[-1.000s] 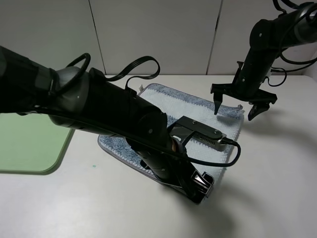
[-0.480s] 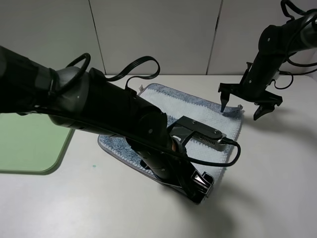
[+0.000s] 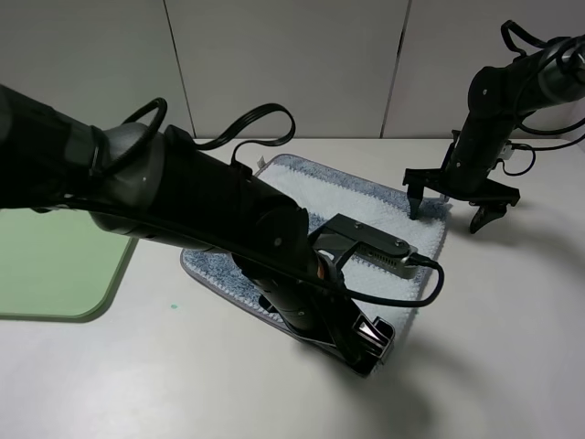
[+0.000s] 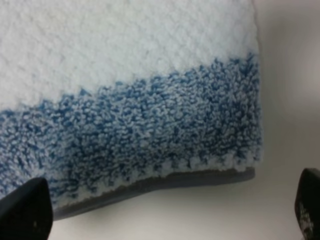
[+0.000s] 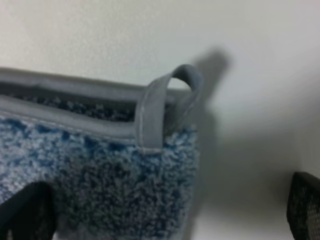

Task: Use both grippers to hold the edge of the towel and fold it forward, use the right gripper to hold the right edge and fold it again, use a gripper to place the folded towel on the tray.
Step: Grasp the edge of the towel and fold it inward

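The striped towel (image 3: 366, 203) lies flat on the white table. In the right wrist view its grey hem (image 5: 75, 95) shows as two stacked layers, with the corner loop (image 5: 160, 110) standing up. My left gripper (image 3: 375, 346) is open and low over the towel's near right corner. Its fingertips (image 4: 22, 212) straddle the blue stripe (image 4: 150, 135) and hem (image 4: 150, 184). My right gripper (image 3: 447, 212) is open and low over the far right corner, its fingertips (image 5: 305, 207) on either side of the loop. The pale-green tray (image 3: 55, 265) sits at the far left.
The left arm (image 3: 183, 210) and its black cable (image 3: 260, 119) cross over the left half of the towel and hide it. A grey wall stands behind the table. Bare white table (image 3: 512, 320) lies to the right of the towel.
My right gripper has dropped and shifted right, from above the towel down to its far right corner. The left arm and the towel have not moved.
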